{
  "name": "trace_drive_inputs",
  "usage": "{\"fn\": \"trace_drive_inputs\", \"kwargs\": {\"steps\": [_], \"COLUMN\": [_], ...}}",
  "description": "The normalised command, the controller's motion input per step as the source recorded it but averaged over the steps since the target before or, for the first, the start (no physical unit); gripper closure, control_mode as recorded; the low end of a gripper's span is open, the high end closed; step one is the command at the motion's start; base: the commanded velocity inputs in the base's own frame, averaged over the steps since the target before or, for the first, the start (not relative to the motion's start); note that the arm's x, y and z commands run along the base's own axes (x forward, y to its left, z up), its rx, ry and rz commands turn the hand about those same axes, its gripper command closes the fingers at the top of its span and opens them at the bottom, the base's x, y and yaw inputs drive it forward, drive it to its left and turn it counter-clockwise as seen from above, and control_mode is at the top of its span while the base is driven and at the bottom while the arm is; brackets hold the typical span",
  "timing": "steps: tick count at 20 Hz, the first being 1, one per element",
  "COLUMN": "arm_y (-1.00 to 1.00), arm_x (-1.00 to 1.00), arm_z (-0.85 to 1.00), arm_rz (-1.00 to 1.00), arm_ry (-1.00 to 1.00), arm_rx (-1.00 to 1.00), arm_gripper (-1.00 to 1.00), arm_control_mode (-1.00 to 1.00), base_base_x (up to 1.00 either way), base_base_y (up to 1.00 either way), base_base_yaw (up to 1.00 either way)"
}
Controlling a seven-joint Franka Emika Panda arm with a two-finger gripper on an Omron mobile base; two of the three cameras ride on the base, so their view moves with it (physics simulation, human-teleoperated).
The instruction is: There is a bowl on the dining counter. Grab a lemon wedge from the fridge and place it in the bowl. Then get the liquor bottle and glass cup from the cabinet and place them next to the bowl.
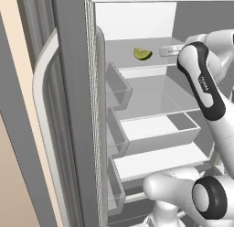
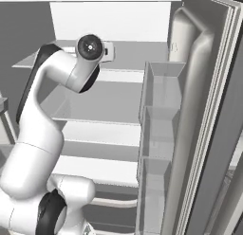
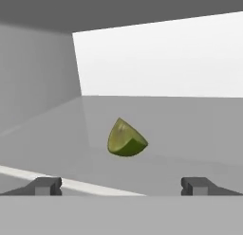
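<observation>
The fridge (image 1: 73,111) stands open, showing its white-grey shelves. A small yellow-green lemon wedge (image 1: 142,54) lies on the upper shelf (image 1: 123,50), toward its left. In the hand view the lemon wedge (image 3: 126,139) sits straight ahead on the shelf floor, a short way beyond the fingertips. My gripper (image 3: 122,186) is open, its two dark tips spread wide and level with the shelf, with nothing between them. In the left base view the hand (image 1: 170,51) reaches onto that shelf just right of the wedge, apart from it. The bowl, liquor bottle and glass cup are out of view.
The left door (image 1: 68,84), with a long pale handle (image 1: 41,111), carries clear bins (image 1: 116,84). The right door (image 2: 209,111) has stacked bins (image 2: 159,115) too. Lower shelves and a drawer (image 1: 160,130) lie under my arm. The fridge's left inner wall (image 3: 33,73) is well clear of the wedge.
</observation>
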Motion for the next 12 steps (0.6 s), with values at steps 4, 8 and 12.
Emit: {"fn": "trace_drive_inputs", "kwargs": {"steps": [4, 8, 12], "arm_y": [0.0, 0.01, 0.09], "arm_x": [0.45, 0.38, 0.27], "arm_z": [0.0, 0.0, -0.11], "arm_rz": [0.0, 0.0, 0.0], "arm_ry": [0.02, 0.02, 0.01], "arm_rx": [0.0, 0.0, -0.01], "arm_gripper": [-1.0, -1.0, -1.0], "arm_control_mode": [-1.0, -1.0, -1.0], "base_base_x": [0.0, 0.0, 0.0], "base_base_y": [0.0, 0.0, 0.0], "base_base_yaw": [0.0, 0.0, 0.0]}}
